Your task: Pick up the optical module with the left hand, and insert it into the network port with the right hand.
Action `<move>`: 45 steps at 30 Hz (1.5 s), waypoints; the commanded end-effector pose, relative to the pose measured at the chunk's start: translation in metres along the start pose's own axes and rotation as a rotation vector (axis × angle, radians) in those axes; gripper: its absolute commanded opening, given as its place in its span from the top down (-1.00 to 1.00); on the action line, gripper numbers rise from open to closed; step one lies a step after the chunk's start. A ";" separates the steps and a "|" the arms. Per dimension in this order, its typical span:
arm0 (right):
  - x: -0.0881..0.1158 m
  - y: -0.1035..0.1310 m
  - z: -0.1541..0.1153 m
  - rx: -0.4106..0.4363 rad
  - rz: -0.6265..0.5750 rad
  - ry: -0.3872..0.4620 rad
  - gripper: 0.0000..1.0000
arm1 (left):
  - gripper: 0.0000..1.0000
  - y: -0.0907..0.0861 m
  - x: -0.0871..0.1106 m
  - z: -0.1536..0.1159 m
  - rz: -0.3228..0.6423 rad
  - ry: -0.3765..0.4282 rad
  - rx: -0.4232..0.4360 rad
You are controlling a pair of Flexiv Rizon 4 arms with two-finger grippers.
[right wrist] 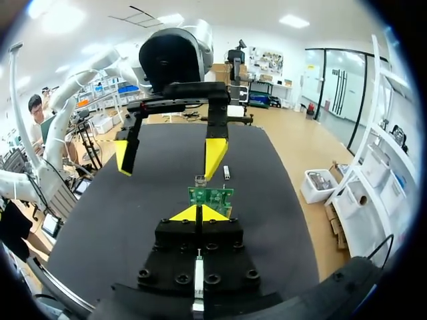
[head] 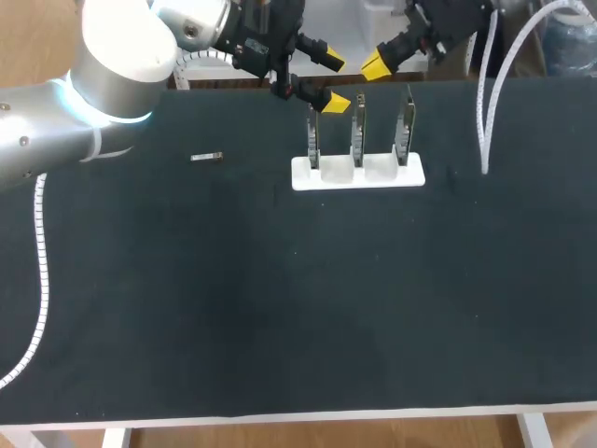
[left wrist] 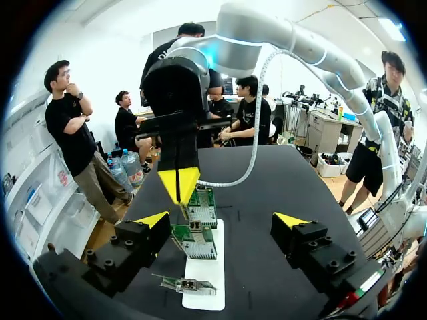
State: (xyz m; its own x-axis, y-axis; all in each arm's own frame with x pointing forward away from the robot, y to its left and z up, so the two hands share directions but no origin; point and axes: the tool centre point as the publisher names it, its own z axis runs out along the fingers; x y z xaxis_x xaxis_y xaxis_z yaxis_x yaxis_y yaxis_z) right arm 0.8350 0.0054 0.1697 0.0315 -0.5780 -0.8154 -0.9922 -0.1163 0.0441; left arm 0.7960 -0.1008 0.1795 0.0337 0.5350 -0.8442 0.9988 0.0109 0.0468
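Pick-up had not begun: the module [head: 207,157] lay flat on the table [head: 280,308], well apart from the holder [head: 412,174] and out on its left side, untouched. The left gripper [head: 333,81] hovered over the holder's left end, jaws wide open and empty, so it sat above the wrong target. The right gripper [head: 375,64] hung behind the holder with its tips pressed together and nothing visible between them. The step in hand looked like the approach for the grasp. The next move called for the left arm to swing out over the module, line its fingers up across the narrow body, drop and close. The right jaws would then have to open for the handover. The head view alone gave the layout, with the 3 boards [head: 358,126] seen edge-on and the module far off. The left wrist view missed the module entirely but showed the boards' faces and metal ports [left wrist: 200,215] beneath the open fingers. The right wrist view caught the module beyond the nearest board, just beside 1 finger of the left gripper.
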 end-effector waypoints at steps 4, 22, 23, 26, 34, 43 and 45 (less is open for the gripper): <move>0.013 0.011 -0.021 0.016 0.033 0.001 1.00 | -1.00 -0.001 0.000 0.000 0.002 -0.001 -0.002; 0.036 0.024 -0.069 0.115 0.082 0.028 1.00 | -1.00 -0.001 0.000 0.000 0.002 -0.001 -0.002; 0.037 0.024 -0.069 0.116 0.082 0.027 1.00 | -1.00 -0.001 0.000 0.000 0.002 -0.001 -0.002; 0.038 0.022 -0.071 0.111 0.085 0.032 1.00 | -1.00 -0.001 0.000 0.000 0.002 -0.001 -0.002; 0.043 0.018 -0.079 0.099 0.096 0.059 1.00 | -1.00 -0.001 0.000 0.000 0.002 -0.001 -0.002; 0.039 0.022 -0.079 0.087 0.115 0.042 -1.00 | -1.00 -0.001 0.000 0.000 0.002 -0.001 -0.002; 0.039 0.022 -0.079 0.087 0.115 0.042 -1.00 | -1.00 -0.001 0.000 0.000 0.002 -0.001 -0.002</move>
State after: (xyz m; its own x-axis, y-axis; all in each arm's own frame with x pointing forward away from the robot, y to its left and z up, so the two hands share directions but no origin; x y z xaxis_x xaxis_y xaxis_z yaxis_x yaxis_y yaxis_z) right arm 0.8286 -0.0838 0.1846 -0.0808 -0.6174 -0.7825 -0.9957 0.0138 0.0919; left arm 0.7960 -0.1008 0.1795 0.0337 0.5350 -0.8442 0.9988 0.0109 0.0468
